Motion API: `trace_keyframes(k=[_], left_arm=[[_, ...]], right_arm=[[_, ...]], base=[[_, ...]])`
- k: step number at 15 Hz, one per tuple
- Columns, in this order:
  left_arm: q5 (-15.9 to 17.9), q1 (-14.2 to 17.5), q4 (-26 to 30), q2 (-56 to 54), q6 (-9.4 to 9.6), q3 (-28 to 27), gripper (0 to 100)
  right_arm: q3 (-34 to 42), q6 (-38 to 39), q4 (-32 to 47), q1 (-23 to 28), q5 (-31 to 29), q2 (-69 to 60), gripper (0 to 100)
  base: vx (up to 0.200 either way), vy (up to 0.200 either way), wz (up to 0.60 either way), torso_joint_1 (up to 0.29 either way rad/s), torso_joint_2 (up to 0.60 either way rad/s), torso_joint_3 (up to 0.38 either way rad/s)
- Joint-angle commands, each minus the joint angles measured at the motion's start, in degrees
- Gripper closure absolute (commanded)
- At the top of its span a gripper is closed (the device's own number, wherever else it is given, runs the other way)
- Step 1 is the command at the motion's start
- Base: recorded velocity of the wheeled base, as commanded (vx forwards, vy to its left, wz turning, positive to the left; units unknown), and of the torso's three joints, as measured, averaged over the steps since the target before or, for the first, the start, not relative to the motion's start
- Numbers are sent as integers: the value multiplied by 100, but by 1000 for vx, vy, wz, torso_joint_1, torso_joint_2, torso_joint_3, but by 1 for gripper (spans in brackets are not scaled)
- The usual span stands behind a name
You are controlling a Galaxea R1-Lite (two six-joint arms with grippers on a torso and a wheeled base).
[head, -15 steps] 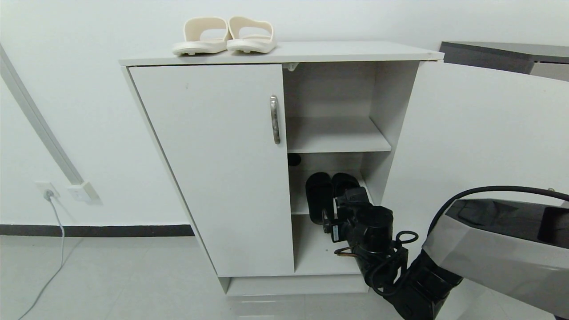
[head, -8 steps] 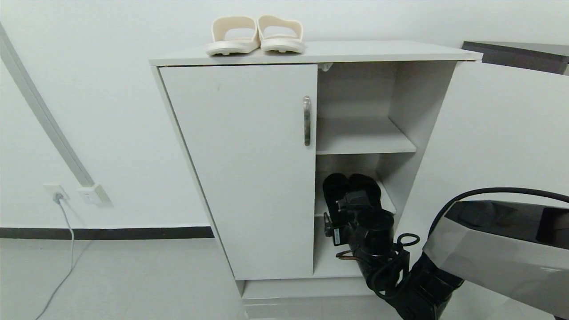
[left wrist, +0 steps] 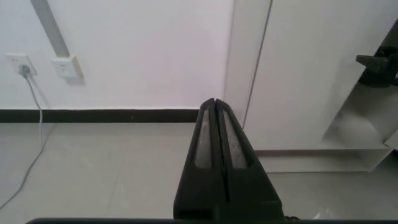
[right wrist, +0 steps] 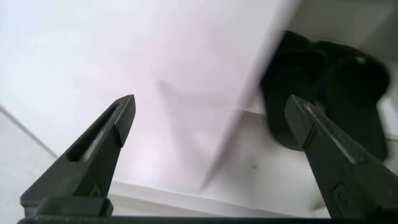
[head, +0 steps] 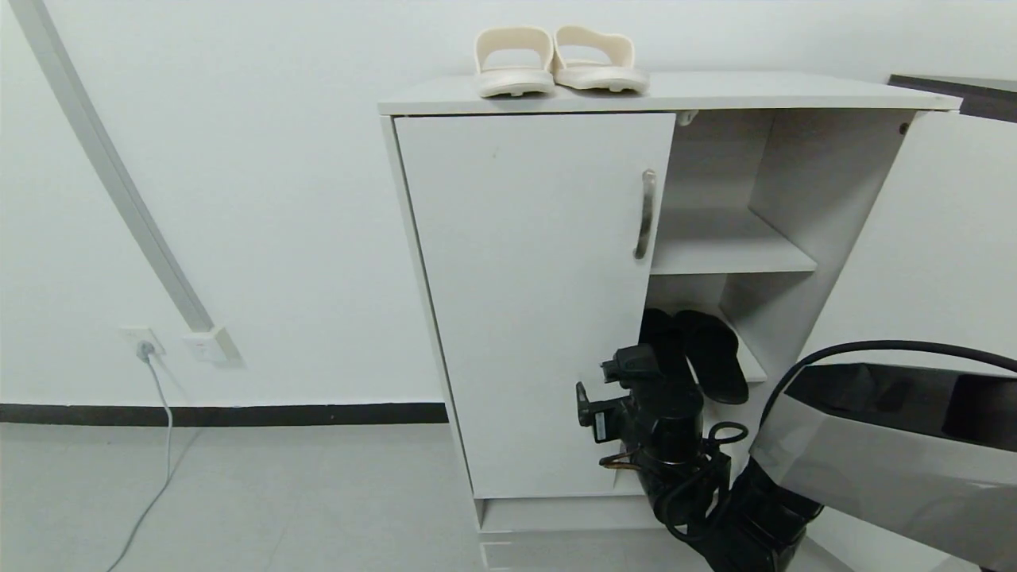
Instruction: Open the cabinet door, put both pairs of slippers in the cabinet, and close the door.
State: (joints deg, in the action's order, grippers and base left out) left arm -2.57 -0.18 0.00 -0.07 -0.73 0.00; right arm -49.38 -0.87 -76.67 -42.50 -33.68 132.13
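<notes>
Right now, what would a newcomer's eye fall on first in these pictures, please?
Cream slippers sit on top of the white cabinet, whose right door stands open. Black slippers lie low inside it, with the right gripper open just in front of them.

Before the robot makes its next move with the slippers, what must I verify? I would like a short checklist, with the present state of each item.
1. Right door of the cabinet open: ok.
2. Black slippers inside the cabinet: ok.
3. Cream slippers inside the cabinet: not ok, they lie on its top.
4. Right end effector open and holding nothing: ok.
5. Black slippers out from between the right end effector's fingers: ok.
6. Left end effector holding nothing: ok, it is shut.
</notes>
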Motion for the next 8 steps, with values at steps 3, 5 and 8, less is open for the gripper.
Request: trace_keyframes(k=[3, 5, 8], left_arm=[[-6, 1, 0, 7, -6, 0, 100], [-6, 1, 0, 7, -6, 0, 100], [-6, 1, 0, 7, -15, 0, 100]], right_arm=[[17, -177, -243, 31, 72, 111, 0], [17, -291, -472, 40, 90, 172, 0], [60, -344, -639, 40, 275, 172, 0]], base=[[0, 0, 0, 0, 0, 0], [0, 0, 0, 0, 0, 0], [0, 0, 0, 0, 0, 0]])
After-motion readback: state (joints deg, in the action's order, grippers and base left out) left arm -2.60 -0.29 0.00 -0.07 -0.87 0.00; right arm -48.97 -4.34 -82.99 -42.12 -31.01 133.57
